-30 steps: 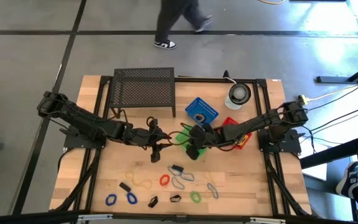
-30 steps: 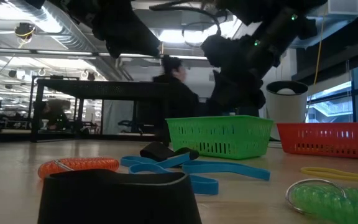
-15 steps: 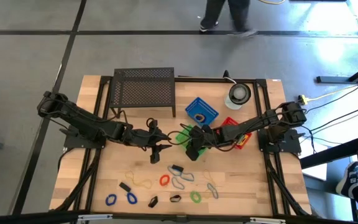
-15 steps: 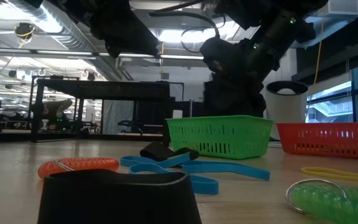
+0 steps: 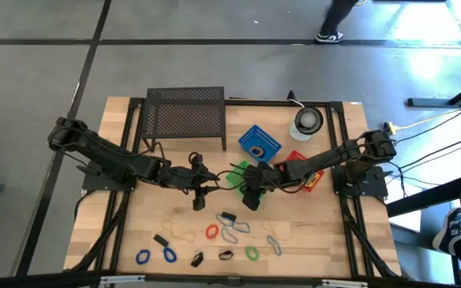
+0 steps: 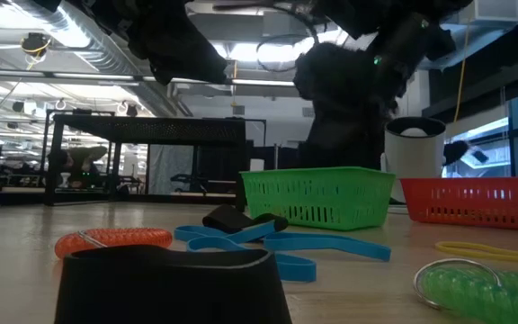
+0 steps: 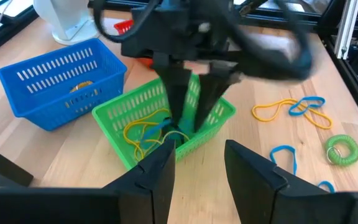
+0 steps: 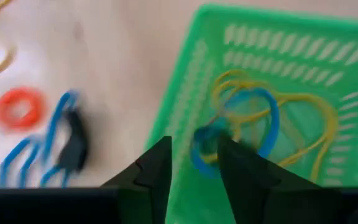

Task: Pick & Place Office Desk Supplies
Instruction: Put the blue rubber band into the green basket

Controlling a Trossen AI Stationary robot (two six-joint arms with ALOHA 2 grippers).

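The green basket [image 5: 235,174] stands mid-table and holds yellow bands and a blue band [image 8: 263,118]. My right gripper [image 8: 194,146] hangs open over it, fingers pointing down into the basket [image 7: 114,118], with the blue band lying just below the tips. My left gripper [image 7: 197,152] is open to the basket's left [image 5: 199,192], nothing between its fingers. More supplies lie loose near the front edge: blue loops [image 5: 169,254], a red coil [image 5: 212,232], a green coil [image 5: 251,253], a yellow band [image 5: 182,236] and black clips [image 5: 161,240].
A blue basket [image 5: 259,142] and a red basket [image 5: 304,174] flank the green one. The black mesh rack [image 5: 185,116] stands at the far left, a round white and grey object [image 5: 307,120] at the far right. A person [image 5: 334,20] walks beyond the far edge.
My right gripper has stayed over the green basket, its wrist shifting only a little. Beyond the far edge, a person has walked from about the table's middle to its right side.
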